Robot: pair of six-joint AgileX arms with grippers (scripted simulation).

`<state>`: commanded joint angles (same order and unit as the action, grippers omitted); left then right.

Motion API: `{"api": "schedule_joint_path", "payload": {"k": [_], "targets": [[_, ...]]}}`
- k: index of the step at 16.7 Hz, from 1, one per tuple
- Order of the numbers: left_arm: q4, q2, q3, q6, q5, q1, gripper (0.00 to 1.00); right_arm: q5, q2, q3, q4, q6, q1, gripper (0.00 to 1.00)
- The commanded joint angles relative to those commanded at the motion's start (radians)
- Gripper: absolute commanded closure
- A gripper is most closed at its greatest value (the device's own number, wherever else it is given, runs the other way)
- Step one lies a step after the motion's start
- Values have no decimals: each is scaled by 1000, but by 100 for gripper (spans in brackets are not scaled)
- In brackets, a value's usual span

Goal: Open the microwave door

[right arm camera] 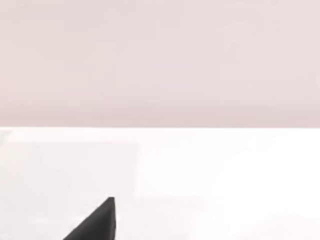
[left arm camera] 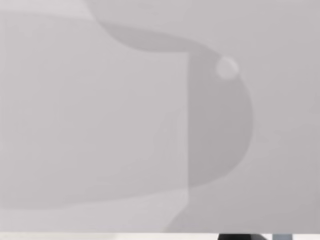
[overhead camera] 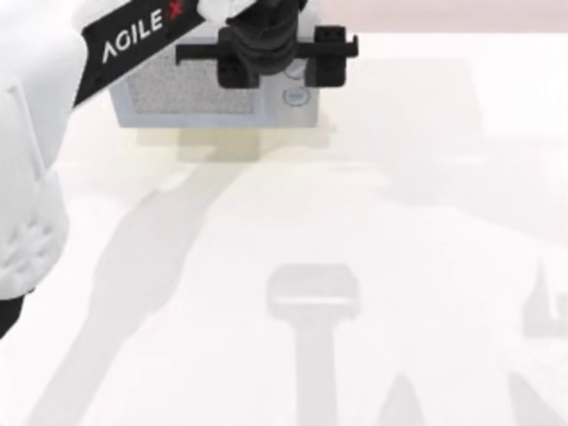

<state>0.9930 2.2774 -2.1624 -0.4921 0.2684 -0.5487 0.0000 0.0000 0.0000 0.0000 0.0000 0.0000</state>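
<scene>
The pale tabletop (overhead camera: 382, 222) spreads wide and bare in front of the left claw (overhead camera: 266, 55). The left arm (overhead camera: 53, 133) reaches in from the top view's left edge to the far side of the tabletop. There the microwave (overhead camera: 213, 98) sits directly beneath and behind the left claw, its door (overhead camera: 182, 91) with the speckled window just left of the claw, closed flat. How far the left claw is open, I cannot tell. The right claw's state cannot be told either.

We see only a pale counter (overhead camera: 426, 222) crossed by soft grey shadows, with a pinkish wall (right arm camera: 160, 60) rising behind it.
</scene>
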Motion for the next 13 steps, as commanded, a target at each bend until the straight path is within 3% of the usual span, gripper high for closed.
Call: {"api": "schedule_joint_path", "payload": {"k": [3,4,13], "targets": [[0,0,0,0,0,0,100,0,0,0,0,0,0,0],[-3,-1,29,-9,-23,-33,100,0,0,0,0,0,0,0],[-60,-110,185,-27,13,-31,100,0,0,0,0,0,0,0]]}}
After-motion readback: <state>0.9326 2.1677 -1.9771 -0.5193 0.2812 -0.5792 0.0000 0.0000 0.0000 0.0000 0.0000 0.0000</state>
